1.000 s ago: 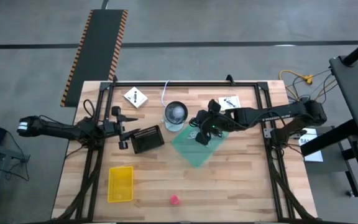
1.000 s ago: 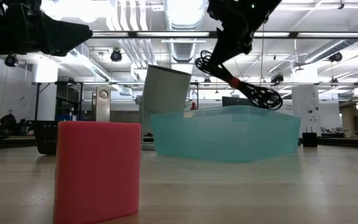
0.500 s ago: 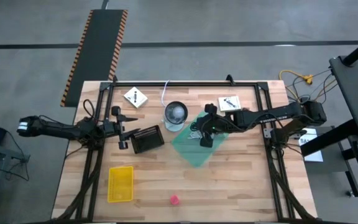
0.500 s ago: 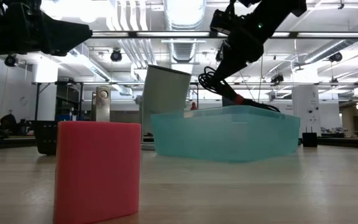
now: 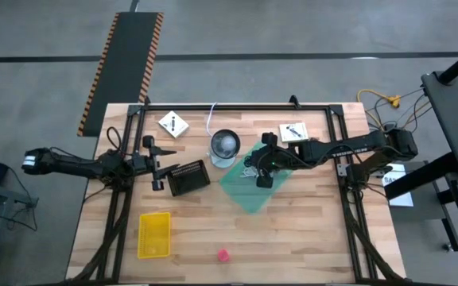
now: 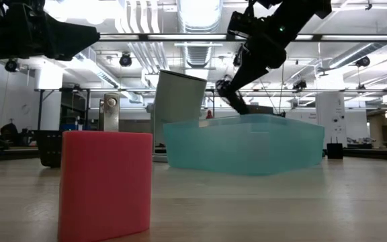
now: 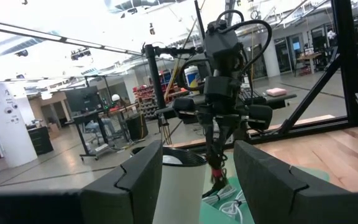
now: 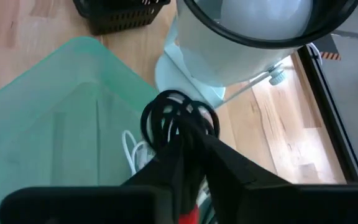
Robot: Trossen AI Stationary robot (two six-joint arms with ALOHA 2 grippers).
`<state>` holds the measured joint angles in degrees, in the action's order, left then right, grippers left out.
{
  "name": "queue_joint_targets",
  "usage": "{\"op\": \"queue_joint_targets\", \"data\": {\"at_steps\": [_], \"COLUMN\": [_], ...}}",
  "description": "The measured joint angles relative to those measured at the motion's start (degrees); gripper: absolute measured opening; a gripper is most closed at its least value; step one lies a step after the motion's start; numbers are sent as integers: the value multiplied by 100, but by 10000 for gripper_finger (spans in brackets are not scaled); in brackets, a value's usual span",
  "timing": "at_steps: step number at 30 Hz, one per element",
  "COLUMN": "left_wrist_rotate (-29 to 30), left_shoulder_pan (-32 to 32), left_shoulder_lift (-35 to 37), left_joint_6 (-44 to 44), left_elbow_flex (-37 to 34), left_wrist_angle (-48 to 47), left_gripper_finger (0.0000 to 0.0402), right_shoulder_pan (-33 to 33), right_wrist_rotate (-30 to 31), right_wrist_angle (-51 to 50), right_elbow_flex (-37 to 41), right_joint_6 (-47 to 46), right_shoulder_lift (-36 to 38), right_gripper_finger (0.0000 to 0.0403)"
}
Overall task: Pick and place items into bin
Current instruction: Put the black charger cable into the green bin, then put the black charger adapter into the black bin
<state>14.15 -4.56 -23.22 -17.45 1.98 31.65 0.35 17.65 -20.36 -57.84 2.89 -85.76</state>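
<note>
My right gripper (image 5: pixel 254 168) hangs over the teal bin (image 5: pixel 249 191), next to the round lamp (image 5: pixel 225 145), and is shut on a dark thin cable (image 8: pixel 178 119). A white coiled cable (image 8: pixel 135 152) lies inside the bin. Flat on the table are two white square packets (image 5: pixel 172 124) (image 5: pixel 293 131) and, near the front edge, a tiny pink object (image 5: pixel 223 255). A white cable (image 5: pixel 211 119) lies at the far edge. My left gripper (image 5: pixel 156 164) waits open at the table's left, holding nothing. My right gripper pinches the dark cable between its two fingers (image 8: pixel 166 155), just behind the coiled loops (image 8: pixel 166 109). It comes slanting down from the table's right side. The loops stick out past the fingertips over the bin's corner by the lamp. A red part of the cable (image 8: pixel 189 218) shows farther back between the fingers.
A black basket (image 5: pixel 188 178) stands in front of my left gripper. A yellow basket (image 5: pixel 154 234) lies at the near left. Black frame rails (image 5: pixel 237 107) run along the table's far edge and both sides. The pink object (image 6: pixel 106 185) fills the low view's foreground.
My right gripper has sunk toward the bin and rolled about its own axis, carrying the dark cable with it. In the low view the coil hung out beside the fingers above the rim. It no longer shows there.
</note>
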Motion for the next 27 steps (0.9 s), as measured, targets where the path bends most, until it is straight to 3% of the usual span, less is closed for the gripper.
{"op": "queue_joint_targets", "data": {"at_steps": [12,27], "left_wrist_rotate": [-2,-1], "left_shoulder_pan": [0,-2], "left_shoulder_lift": [0,1], "left_joint_6": [2,2], "left_elbow_flex": [0,0], "left_wrist_angle": [-1,-1], "left_gripper_finger": [183,183], "right_shoulder_pan": [1,-304], "right_wrist_rotate": [35,337], "right_wrist_angle": [-29,-381], "right_elbow_flex": [0,98], "right_joint_6": [-366,-954], "right_shoulder_lift": [2,387], "right_gripper_finger": [131,151]}}
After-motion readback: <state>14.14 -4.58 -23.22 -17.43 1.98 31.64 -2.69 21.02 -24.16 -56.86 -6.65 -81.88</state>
